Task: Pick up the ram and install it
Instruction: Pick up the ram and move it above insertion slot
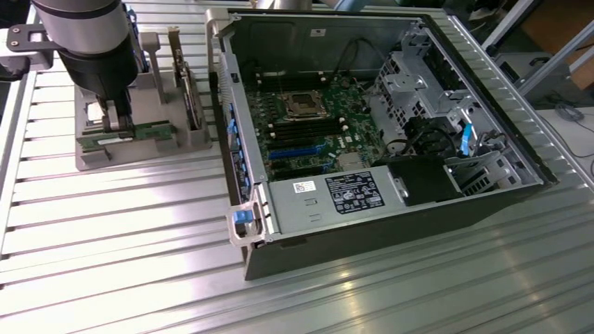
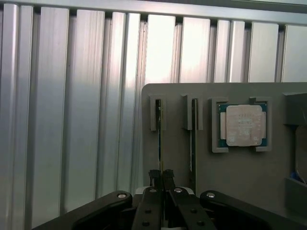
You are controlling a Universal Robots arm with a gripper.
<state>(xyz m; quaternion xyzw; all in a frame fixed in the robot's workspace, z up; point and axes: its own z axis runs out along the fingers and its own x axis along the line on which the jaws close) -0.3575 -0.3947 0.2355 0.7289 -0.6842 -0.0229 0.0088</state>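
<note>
One arm comes down at the exterior view's left, its pincer [image 1: 118, 126] at the grey holder [image 1: 93, 161] on the ribbed counter [image 1: 111, 229], with the ram [image 1: 147, 129] at its fingertips. The open computer case [image 1: 390, 243] sits close beside the holder, to the right, its motherboard [image 1: 307, 136] exposed.

Wrist view: the pincer [image 2: 161, 175] is clamped on the thin edge of the ram [image 2: 159, 129], which stands in its holder slot. A second ram stick [image 2: 191, 143] stands just beside it, and the processor [image 2: 242, 124] lies beyond.

Exterior view: high, oblique, over computer case [image 1: 371, 243] and parts holder [image 1: 93, 158]; wrist view: past the jaws, close, straight down on that holder [image 2: 240, 172].
</note>
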